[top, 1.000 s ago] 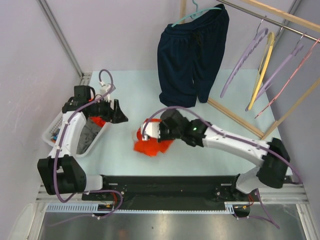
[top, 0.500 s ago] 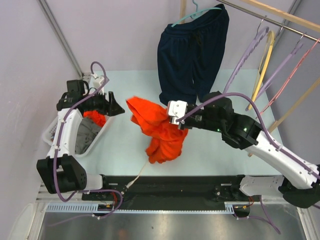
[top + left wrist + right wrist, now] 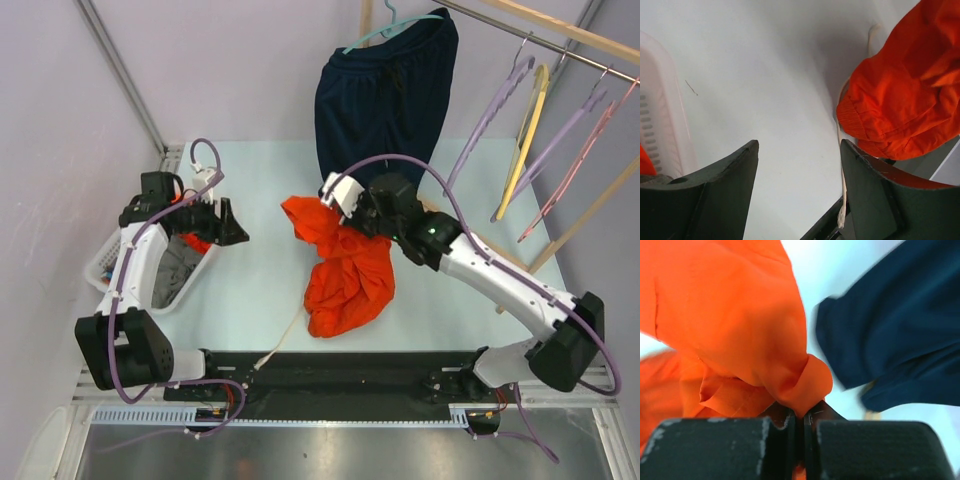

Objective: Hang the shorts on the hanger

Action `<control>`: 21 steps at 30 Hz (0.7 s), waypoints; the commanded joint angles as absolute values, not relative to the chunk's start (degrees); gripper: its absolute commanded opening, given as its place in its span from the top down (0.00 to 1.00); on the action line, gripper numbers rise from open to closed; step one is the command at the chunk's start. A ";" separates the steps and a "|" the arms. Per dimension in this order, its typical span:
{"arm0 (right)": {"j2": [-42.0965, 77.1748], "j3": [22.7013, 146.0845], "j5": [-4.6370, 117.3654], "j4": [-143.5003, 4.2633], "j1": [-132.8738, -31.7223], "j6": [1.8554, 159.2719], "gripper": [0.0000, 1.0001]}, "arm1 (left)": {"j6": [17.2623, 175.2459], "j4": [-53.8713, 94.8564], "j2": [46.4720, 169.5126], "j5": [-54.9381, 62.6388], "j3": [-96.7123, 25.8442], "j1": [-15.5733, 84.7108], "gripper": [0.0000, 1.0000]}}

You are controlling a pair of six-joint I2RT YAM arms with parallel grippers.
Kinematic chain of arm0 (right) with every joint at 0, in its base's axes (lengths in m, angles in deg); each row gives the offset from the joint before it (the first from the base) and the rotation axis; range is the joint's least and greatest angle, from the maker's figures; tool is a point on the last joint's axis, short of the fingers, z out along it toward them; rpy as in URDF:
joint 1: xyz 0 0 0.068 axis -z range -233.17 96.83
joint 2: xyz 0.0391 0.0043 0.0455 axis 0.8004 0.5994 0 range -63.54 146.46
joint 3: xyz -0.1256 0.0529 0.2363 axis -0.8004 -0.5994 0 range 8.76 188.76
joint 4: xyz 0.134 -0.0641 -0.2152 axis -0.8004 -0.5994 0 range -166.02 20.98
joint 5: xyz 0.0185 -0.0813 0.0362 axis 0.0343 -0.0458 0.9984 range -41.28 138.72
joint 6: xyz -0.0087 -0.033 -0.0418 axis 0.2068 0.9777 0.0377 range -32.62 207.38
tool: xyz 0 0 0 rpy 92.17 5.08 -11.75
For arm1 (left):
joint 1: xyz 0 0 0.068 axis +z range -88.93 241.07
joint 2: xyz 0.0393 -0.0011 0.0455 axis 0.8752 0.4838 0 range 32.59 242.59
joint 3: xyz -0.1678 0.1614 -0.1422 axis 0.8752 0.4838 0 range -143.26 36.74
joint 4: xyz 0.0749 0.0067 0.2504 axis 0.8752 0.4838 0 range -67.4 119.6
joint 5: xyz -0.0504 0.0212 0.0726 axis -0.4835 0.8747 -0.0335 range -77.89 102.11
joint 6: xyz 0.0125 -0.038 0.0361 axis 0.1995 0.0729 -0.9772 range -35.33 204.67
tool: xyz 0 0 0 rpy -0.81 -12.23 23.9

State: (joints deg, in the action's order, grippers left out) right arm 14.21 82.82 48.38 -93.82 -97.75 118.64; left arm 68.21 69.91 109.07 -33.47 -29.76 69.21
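Right fingers [image 3: 865, 450] pinched tight on orange shorts [image 3: 345, 275], now lifted off the bench [image 3: 260, 175], mid-bench. Left fingers [image 3: 715, 200] spread wide, holding nothing, by the basket [image 3: 105, 265]. Lavender hanger [image 3: 487, 120] far right, well apart; letting the shorts go probably next.

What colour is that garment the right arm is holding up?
The shorts are plain bright orange, with no pattern; the right wrist view shows it best.

Navy shorts [image 3: 385, 110] hang on a teal hanger [image 3: 365, 40] at the back. A yellow hanger [image 3: 527, 140] hangs from the rail [image 3: 570, 30] to the right. A white basket [image 3: 98, 266] of clothes sits at the left edge of the worktop [image 3: 255, 290].
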 commanded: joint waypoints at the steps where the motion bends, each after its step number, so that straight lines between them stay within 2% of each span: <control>1: 20.72 84.52 35.71 -81.13 -95.10 118.39 0.99 | 68.94 69.62 108.17 -34.47 -29.36 69.51 0.30; 2: 21.70 84.61 35.89 -83.33 -94.83 119.10 0.89 | 69.29 69.53 108.09 -34.38 -29.36 69.51 0.30; 6: 23.74 84.61 38.60 -97.03 -94.30 120.42 0.01 | 71.66 68.30 107.64 -32.63 -28.66 69.86 0.30; 9: 19.97 84.52 46.84 -105.13 -94.74 122.97 0.00 | 73.25 67.77 107.73 -33.59 -28.57 70.56 0.27; 14: 14.16 84.43 53.89 -115.24 -99.66 128.33 0.00 | 73.43 68.47 108.26 -34.38 -28.39 70.65 0.24; 18: 10.73 83.30 62.51 -120.35 -107.89 133.78 0.00 | 72.81 69.18 107.83 -35.26 -28.13 70.56 0.24; 21: 11.51 80.14 59.29 -119.13 -116.85 137.47 0.00 | 72.72 69.00 106.25 -35.44 -27.17 70.56 0.24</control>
State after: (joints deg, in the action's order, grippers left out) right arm 11.15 83.00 56.80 -116.00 -107.85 131.26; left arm 72.62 69.38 109.05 -33.32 -28.50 70.06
